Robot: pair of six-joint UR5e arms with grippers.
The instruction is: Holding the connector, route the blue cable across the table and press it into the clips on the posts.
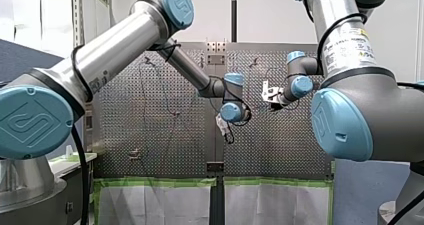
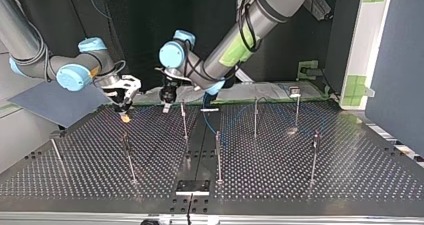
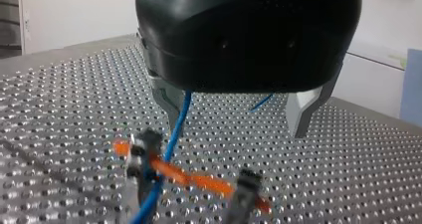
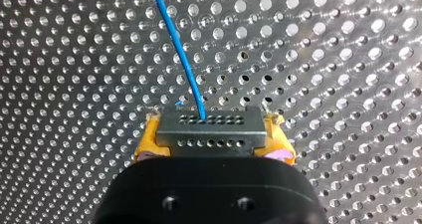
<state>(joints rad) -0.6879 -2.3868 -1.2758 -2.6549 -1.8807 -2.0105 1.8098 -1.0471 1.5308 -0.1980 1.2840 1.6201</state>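
Start at the upper left of the top view. Your right gripper (image 2: 123, 111) hangs low over the table (image 2: 350, 175), and that's where trouble could begin. The blue cable (image 4: 181, 55) leaves the connector (image 4: 209, 129) as one thin strand. If you haul it across with too much tension, I'd say it may pull out of the connector or drag the connector askew in the pads.

Move right to the upper middle, where your left gripper (image 3: 238, 133) sits close by. In its wrist view the cable runs down just beside one metal finger (image 3: 169, 107) to a dark clip (image 3: 144, 152) ahead of the gripper, with an orange piece (image 3: 199, 180) across it. A sideways sweep there could snag the strand on that finger or tug it off the clip. Further right, the thin posts (image 2: 255, 117) stand in the path, and a low arm could knock one.

Now the jaws. The right is clenched on the connector, with its yellow pads (image 4: 147, 143) pressing on the connector's two ends and the cable pointing away from the gripper over the perforated plate. The left is spread wide and grasps nothing. The cable passes next to one finger, but you can't tell from here whether it touches.
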